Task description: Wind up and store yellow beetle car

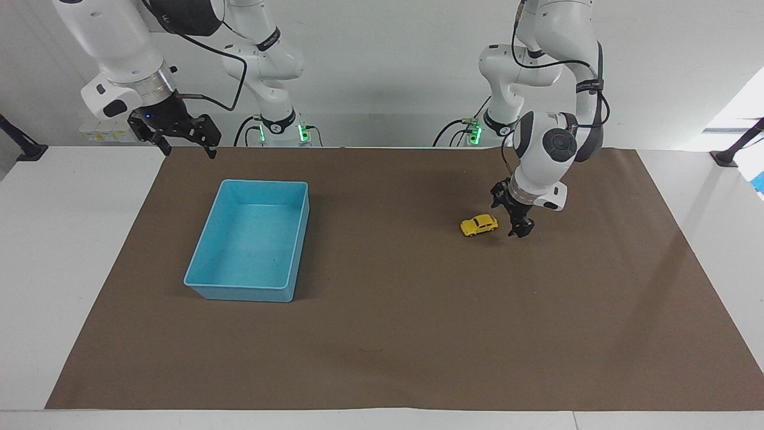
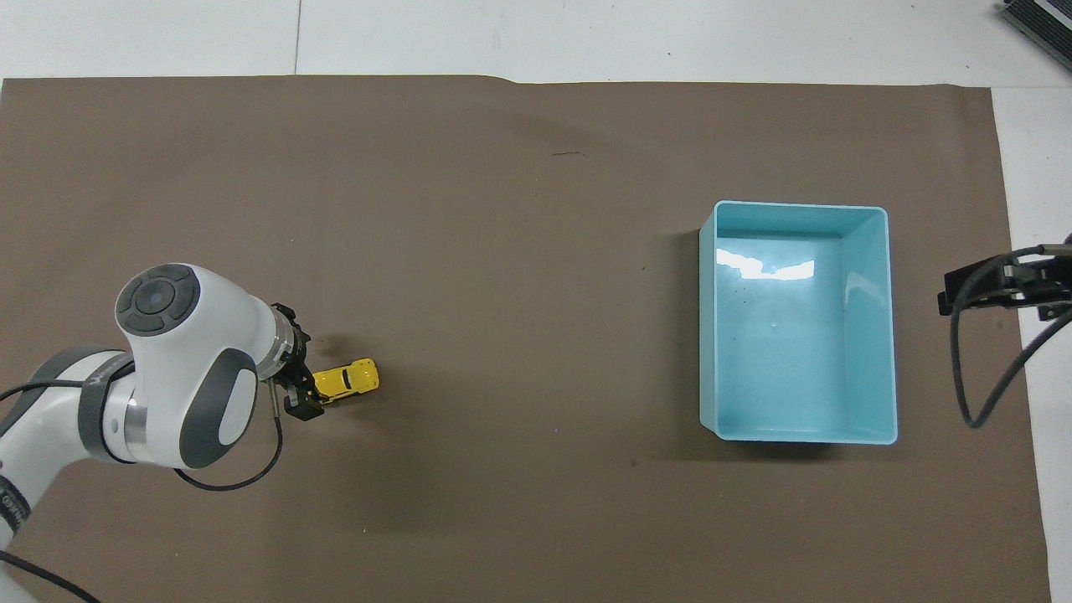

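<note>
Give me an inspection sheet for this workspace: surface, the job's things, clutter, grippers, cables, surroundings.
Surface: white table under a brown mat, lying flat.
Job's things: yellow beetle car on its wheels on the mat, toward the left arm's end, free of any grip; blue bin toward the right arm's end, nothing seen inside.
Clutter: nothing seen.
Grippers: left gripper open, low beside the car, apart from it; right gripper open, raised by the mat's edge near its base, waiting.
Cables: black cables run along both arms; one loops at the left wrist.
Surroundings: white wall, green lights at the arm bases.
</note>
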Available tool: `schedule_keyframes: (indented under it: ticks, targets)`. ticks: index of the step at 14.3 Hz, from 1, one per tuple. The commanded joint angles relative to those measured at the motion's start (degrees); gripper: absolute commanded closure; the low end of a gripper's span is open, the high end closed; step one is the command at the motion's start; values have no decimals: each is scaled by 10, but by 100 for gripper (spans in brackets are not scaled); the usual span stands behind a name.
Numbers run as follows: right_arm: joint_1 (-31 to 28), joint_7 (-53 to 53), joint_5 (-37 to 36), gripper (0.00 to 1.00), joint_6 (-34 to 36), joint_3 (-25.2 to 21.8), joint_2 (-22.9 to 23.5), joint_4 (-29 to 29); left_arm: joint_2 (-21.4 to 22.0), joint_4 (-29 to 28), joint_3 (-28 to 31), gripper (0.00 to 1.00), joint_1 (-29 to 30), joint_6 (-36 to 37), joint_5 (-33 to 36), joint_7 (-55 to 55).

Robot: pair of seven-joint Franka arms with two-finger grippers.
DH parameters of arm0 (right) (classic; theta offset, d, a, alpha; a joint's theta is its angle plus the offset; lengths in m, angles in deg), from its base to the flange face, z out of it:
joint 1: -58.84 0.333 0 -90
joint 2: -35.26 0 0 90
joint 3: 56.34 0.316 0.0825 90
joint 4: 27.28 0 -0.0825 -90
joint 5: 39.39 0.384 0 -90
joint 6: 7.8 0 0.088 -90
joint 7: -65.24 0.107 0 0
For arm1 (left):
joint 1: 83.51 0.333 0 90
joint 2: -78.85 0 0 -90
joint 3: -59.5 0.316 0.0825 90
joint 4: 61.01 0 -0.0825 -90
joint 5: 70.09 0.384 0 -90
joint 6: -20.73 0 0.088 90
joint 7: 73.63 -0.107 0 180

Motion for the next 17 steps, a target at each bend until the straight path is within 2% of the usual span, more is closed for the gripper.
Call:
schedule_keyframes:
  ticks: [1, 17]
  targets:
    - [-3, 0, 2, 0, 4, 2, -1, 2, -8, 11, -1, 0, 3, 13, 7, -6]
    - [-3, -1, 2, 0, 4, 2, -1, 2, -26, 47, -1, 0, 7, 8, 8, -12]
